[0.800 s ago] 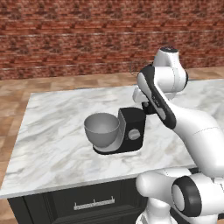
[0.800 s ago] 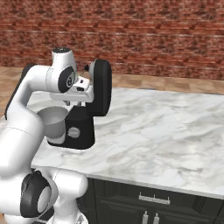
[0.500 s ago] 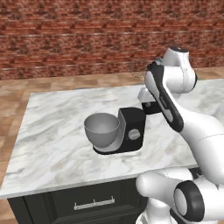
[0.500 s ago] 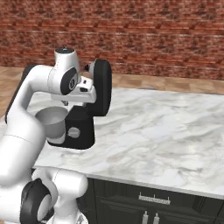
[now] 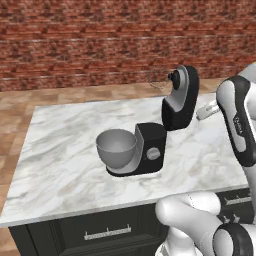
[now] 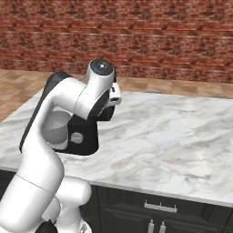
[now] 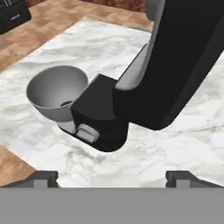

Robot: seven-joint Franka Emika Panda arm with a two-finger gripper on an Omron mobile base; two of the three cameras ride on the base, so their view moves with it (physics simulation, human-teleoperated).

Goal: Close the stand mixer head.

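Note:
The black stand mixer head [image 5: 181, 100] is tilted up and back on its hinge, grey underside facing left, with a faint wire whisk [image 5: 159, 80] at its top. Below it the black mixer body [image 5: 150, 150] holds the grey bowl [image 5: 116, 147] on the marble counter [image 5: 60, 150]. My gripper [image 5: 206, 111] hovers just right of the raised head, behind its back. In the hand view the head [image 7: 183, 61] looms close, with the body [image 7: 98, 118] and bowl [image 7: 57, 89] beneath. The gripper [image 7: 113, 177] is open, its fingertips [image 7: 43, 177] wide apart and holding nothing.
A brick wall [image 5: 100, 45] runs behind the counter. Dark cabinet drawers [image 5: 107, 232] sit under the front edge. From the right base view my white arm [image 6: 77, 98] covers most of the mixer. A black appliance [image 7: 13, 15] stands beyond the counter on the wooden floor.
My arm has swung off the front of the mixer head, and the hand now sits behind its back side. The head stays tilted up.

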